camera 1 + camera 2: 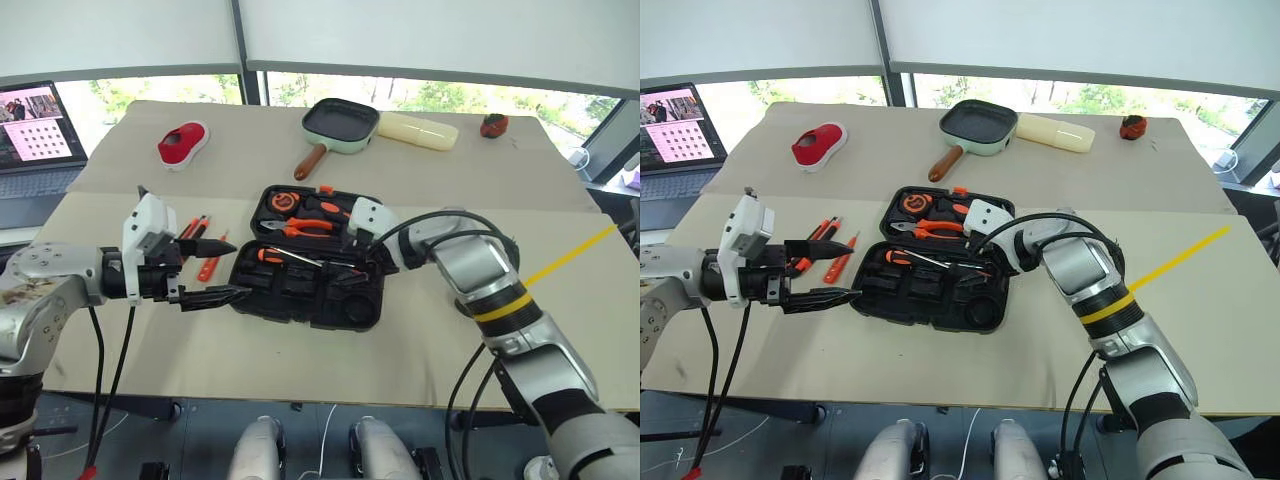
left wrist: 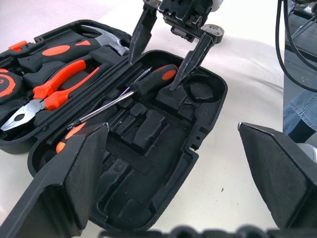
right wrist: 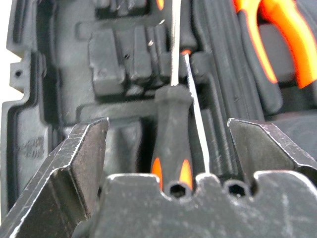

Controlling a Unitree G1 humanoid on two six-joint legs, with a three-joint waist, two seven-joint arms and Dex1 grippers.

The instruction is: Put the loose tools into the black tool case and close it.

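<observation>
While working over the near half of the black tool case (image 1: 300, 302), which lies open flat at the middle of the table, treat the right gripper (image 2: 154, 72) as empty: jaws spread wide, one to each side of an orange-and-black screwdriver (image 3: 173, 129) that lies loose in the tray, touched by neither finger. Treat the left gripper (image 1: 238, 268) likewise: jaws fully apart, nothing held, hovering just beside the case's left edge. Note the remaining loose tools (image 1: 193, 228) grouped on the table left of the case, with a small orange screwdriver (image 1: 208, 268) nearest the left gripper. Regard the dark ring (image 2: 216, 31) beyond the right gripper as probably the tape roll; cannot tell for certain. Leave the pliers (image 1: 310, 227) and hammer (image 2: 106, 39) in the far half alone. Check the seating of the screwdriver: appears to lie slantwise across the moulded slots, not pressed into one, so expect the lid to jam or spring back if closed over it. Lift the right gripper straight clear; a sideways withdrawal risks a finger catching the handle and flicking it out. Keep the left gripper off the case wall during any reach, or risk shoving the whole case and spilling its contents.
</observation>
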